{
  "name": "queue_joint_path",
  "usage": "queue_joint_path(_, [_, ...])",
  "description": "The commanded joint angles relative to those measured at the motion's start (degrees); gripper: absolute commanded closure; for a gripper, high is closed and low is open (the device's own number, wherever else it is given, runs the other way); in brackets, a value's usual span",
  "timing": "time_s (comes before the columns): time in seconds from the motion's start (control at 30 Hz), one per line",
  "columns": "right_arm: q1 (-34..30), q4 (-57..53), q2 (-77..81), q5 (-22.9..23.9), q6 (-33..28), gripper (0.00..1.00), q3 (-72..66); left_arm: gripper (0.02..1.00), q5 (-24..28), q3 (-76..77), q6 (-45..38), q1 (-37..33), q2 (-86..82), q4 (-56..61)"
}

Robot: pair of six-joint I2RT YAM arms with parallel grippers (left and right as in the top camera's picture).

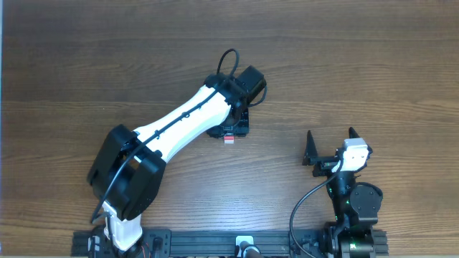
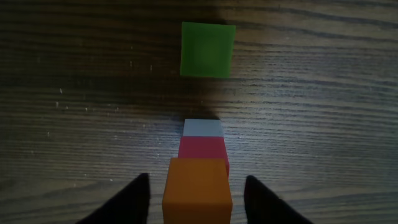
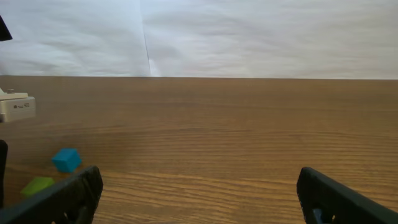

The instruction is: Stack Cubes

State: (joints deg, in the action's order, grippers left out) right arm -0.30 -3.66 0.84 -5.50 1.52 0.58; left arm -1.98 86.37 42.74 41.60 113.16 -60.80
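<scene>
The left arm stretches from its base across the brown wood-grain table to about the middle. Its left gripper points down there over a small cluster of cubes.

From the left wrist camera, an orange cube sits between the two dark fingers. The jaws are parted, with a thin strip of table showing on each side of the cube, so they touch nothing. Directly beyond the orange cube and in line with it are a red cube and then a pale grey-white cube. The three look stacked with orange on top, though from this angle I cannot be sure they are not lying in a row. A green cube lies flat on the wood farther on, apart from the others.

Over to the right, the right arm is folded close to its base, well away from the cubes. The right gripper hangs above bare table with its jaws spread wide and nothing between them. Its wrist camera looks across the table, where a small blue cube lies near the green one
</scene>
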Motion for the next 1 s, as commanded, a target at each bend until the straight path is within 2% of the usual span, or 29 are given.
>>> queue_joint_path(0.03, [0.35, -0.2, -0.52, -0.48, 0.11, 0.007, -0.28, 0.248, -0.7, 0.98, -0.33, -0.17, 0.98, 0.17])
queue_joint_path(0.13, [0.35, -0.2, -0.52, -0.48, 0.11, 0.009, -0.28, 0.02, -0.7, 1.11, -0.81, -0.68, 0.72, 0.59])
queue_joint_path(0.37, [0.35, -0.2, -0.52, -0.48, 0.11, 0.007, -0.28, 0.02, -1.2, 2.4, -4.48, -3.17, -1.9, 0.59])
queue_joint_path(0.6, [0.35, -0.2, -0.52, -0.48, 0.09, 0.009, -0.28, 0.018, -8.09, 2.6, -6.99, -10.23, -11.87, -3.91])
queue_joint_path(0.8, [0.35, -0.2, -0.52, -0.48, 0.11, 0.009, -0.28, 0.018, -8.83, 2.6, -14.29, -14.29, -23.26, -6.32])
queue_joint_path(1.0, [0.35, -0.2, -0.52, -0.48, 0.11, 0.007, -0.28, 0.018, -9.46, 2.6, -14.25, -15.08, -29.46, -6.75])
